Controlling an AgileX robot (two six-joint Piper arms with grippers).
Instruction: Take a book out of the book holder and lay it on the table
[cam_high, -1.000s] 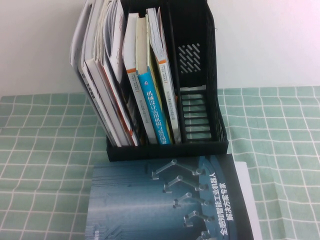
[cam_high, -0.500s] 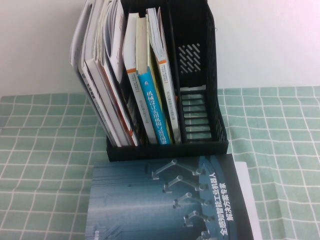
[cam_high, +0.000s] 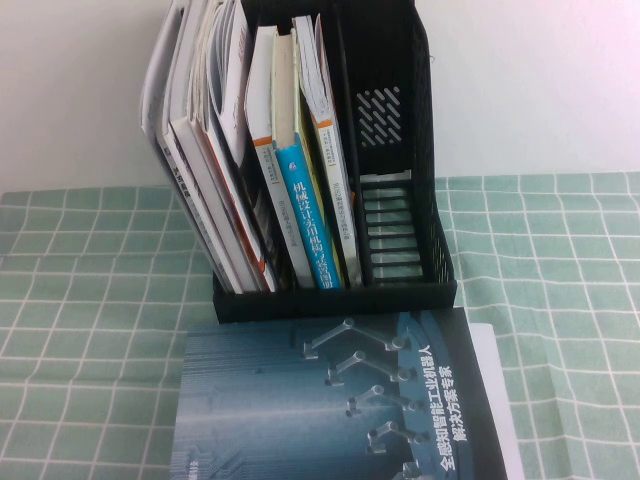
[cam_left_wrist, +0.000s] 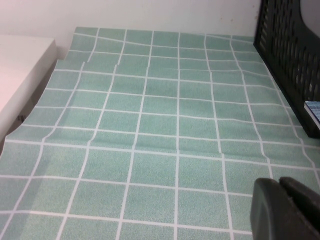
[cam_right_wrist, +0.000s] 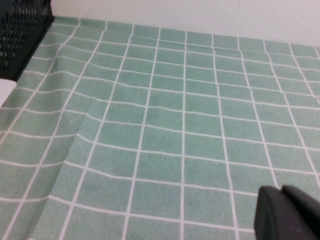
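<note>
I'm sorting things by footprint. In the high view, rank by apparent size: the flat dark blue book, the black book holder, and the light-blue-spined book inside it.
1. Book holder and dark blue book: too alike, and the book lies nearer the camera.
2. Light-blue-spined book: smallest.

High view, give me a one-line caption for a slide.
Dark blue book lies flat on the green grid table before the black book holder; neither end effector in this view.

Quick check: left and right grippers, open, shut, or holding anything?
Left gripper: shut, empty, over the table.
Right gripper: shut, empty, over the table.
</note>
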